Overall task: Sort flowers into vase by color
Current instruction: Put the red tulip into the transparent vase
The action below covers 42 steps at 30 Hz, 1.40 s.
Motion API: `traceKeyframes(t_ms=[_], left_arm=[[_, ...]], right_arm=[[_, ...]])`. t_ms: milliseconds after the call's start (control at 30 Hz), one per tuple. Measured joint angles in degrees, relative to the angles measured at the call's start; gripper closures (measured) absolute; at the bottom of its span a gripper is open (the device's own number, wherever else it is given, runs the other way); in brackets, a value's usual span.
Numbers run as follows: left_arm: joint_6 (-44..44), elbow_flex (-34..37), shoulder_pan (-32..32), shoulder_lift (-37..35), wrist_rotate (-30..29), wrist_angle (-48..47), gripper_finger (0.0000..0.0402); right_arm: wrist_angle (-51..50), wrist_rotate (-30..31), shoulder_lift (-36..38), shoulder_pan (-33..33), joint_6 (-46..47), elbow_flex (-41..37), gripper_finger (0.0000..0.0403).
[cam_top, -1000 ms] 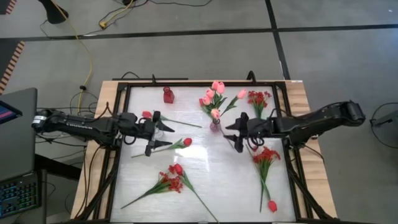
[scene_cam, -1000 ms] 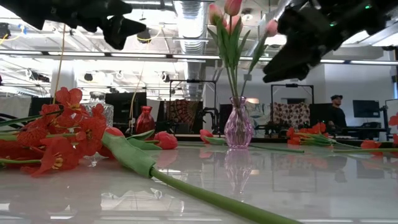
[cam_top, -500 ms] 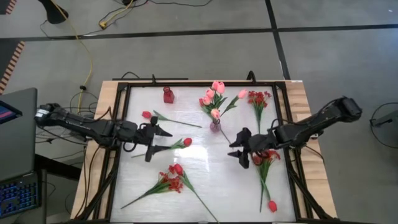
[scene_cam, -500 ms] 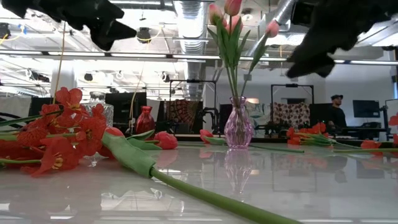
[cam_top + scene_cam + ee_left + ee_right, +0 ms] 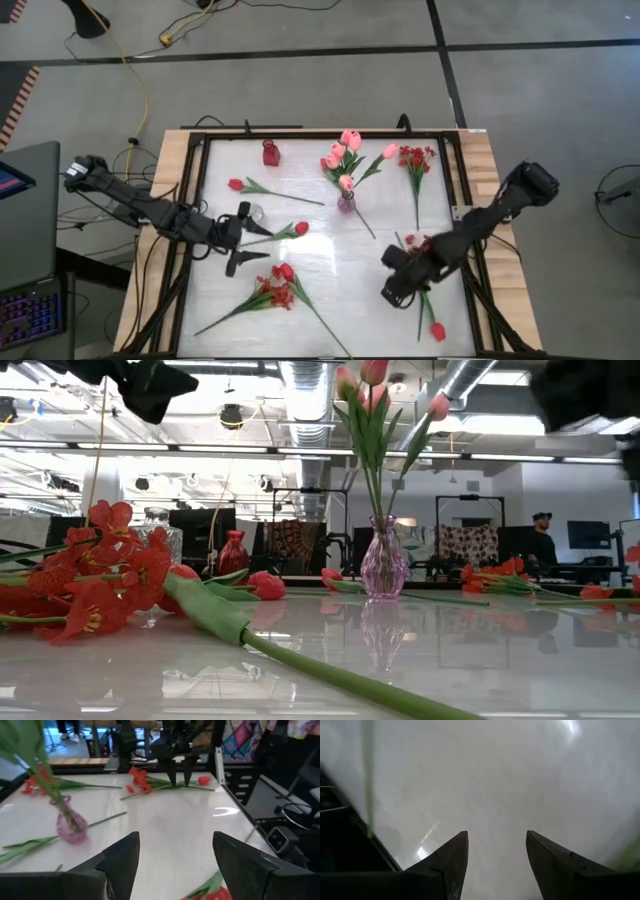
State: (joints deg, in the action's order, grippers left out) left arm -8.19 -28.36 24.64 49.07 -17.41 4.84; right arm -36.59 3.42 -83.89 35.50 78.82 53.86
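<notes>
Pink tulips [image 5: 345, 150] stand in a small pink glass vase [image 5: 346, 203] at mid-table; a red vase [image 5: 270, 152] stands at the far left. Two red tulips [image 5: 237, 184] [image 5: 300, 228] lie left of centre, and a red spray [image 5: 275, 290] lies near the front left. More red sprays lie at the far right [image 5: 415, 158] and mid right [image 5: 425, 245], with a red tulip [image 5: 437, 330] at the near right. My left gripper [image 5: 248, 252] hangs open, high over the left side. My right gripper [image 5: 390, 290] is open, pointing down over bare table beside the mid-right spray.
A clear glass vase [image 5: 255, 212] stands just beyond my left gripper. A dark frame [image 5: 195, 200] rims the white tabletop, and bare tabletop [image 5: 340, 270] lies between the two grippers. In the low view a person [image 5: 541, 535] stands in the room behind the table.
My right gripper has swung from beside the pink vase toward the table's near edge, tipping from nearly level to pointing down and rolling as it went. My left gripper has swung a little toward the near edge. Both have stayed open.
</notes>
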Motion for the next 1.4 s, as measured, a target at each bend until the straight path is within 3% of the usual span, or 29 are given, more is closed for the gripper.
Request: traceKeyframes(t_ms=[100, 267, 633, 1067, 1400], left_arm=[[0.21, 0.09, 1.29, 1.97, -0.44, 1.93, 0.0162], [0.83, 0.11, 1.95, 6.56, -0.95, 5.92, 0.0162], [0.25, 0.16, 1.95, 13.96, 0.66, 12.11, 0.0162], [0.33, 0.16, 1.93, 13.15, 1.51, 12.24, 0.0162], [0.37, 0.16, 1.93, 13.15, 2.1, 11.36, 0.0162]], right_arm=[[-0.24, -1.85, -2.55, 2.64, 10.57, 0.08, 0.0178], [-4.05, -1.79, -4.68, 5.33, 17.6, 0.18, 0.0178], [-14.76, -0.68, -3.34, 6.13, 20.08, -0.02, 0.0178], [-10.61, -0.87, -3.42, 6.11, 21.69, -3.98, 0.018], [-7.75, -1.95, -3.42, 6.11, 23.19, -7.37, 0.0249]])
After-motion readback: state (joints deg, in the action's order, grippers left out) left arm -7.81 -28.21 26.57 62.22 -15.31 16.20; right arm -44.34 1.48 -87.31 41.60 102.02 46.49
